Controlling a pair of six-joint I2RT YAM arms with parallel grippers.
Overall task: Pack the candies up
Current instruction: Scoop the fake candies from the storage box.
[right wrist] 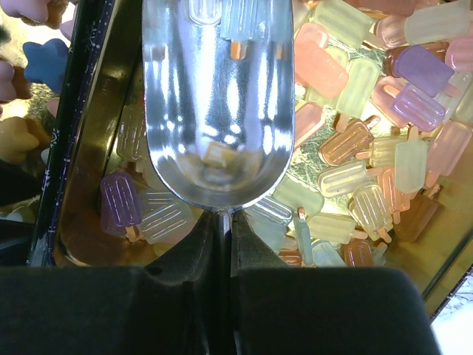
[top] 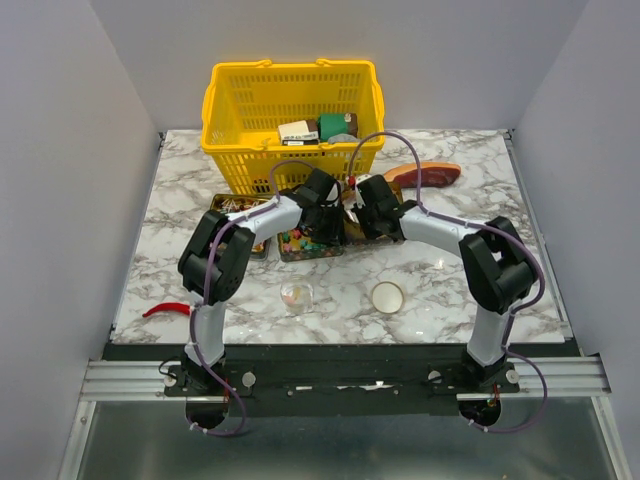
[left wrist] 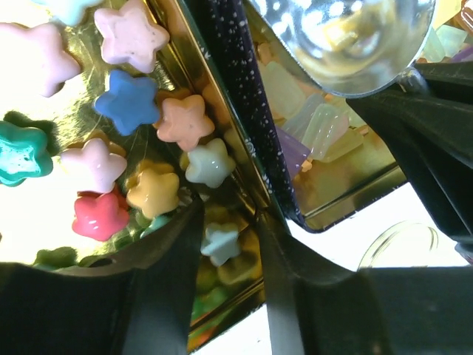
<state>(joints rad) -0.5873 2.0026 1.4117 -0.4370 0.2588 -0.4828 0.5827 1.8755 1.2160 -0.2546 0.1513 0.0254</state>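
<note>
Scoop (right wrist: 218, 103) beside tin wall (right wrist: 74, 126), candies (right wrist: 347, 140) packed around

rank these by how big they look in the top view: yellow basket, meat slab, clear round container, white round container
1. yellow basket
2. meat slab
3. clear round container and white round container: they look about the same, so no order between them
</note>
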